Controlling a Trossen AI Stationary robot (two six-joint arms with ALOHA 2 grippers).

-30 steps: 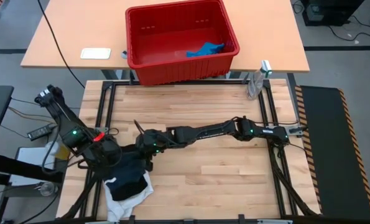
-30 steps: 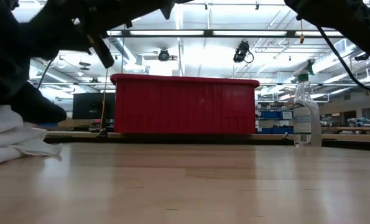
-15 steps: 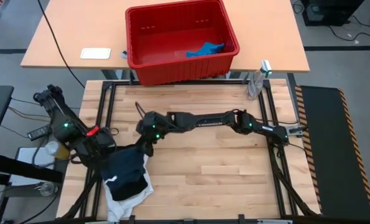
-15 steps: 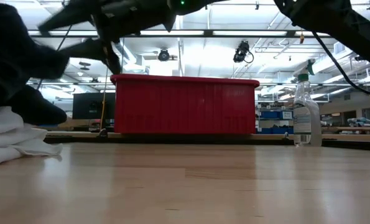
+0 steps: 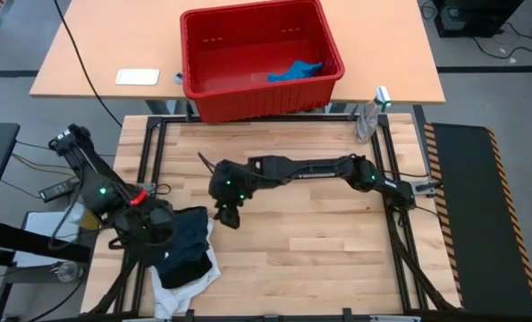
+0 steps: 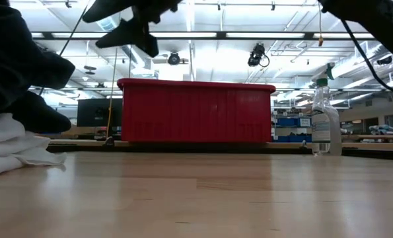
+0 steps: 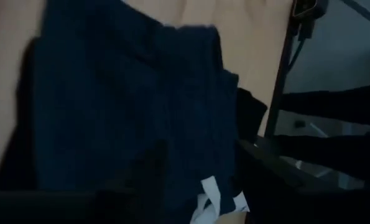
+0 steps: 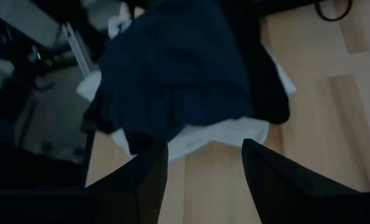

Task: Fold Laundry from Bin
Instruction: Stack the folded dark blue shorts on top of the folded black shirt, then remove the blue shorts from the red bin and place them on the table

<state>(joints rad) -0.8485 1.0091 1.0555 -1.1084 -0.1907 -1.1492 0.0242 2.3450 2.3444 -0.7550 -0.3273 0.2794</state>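
A red ribbed bin point(image 5: 258, 55) holds bright blue cloth point(image 5: 294, 71); the dark navy garment point(image 5: 183, 239) tops white cloth point(image 5: 192, 279).

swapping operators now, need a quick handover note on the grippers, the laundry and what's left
Right gripper: open, empty, just off the right edge of the pile.
Left gripper: above the pile's left side, nothing visibly held.
Pile at the table's near-left corner: dark navy garment on top, black garment and white garment beneath.
Bin: only the small blue garment inside.
Done: three pieces stacked.
Left: fetch, fold and stack the blue one.
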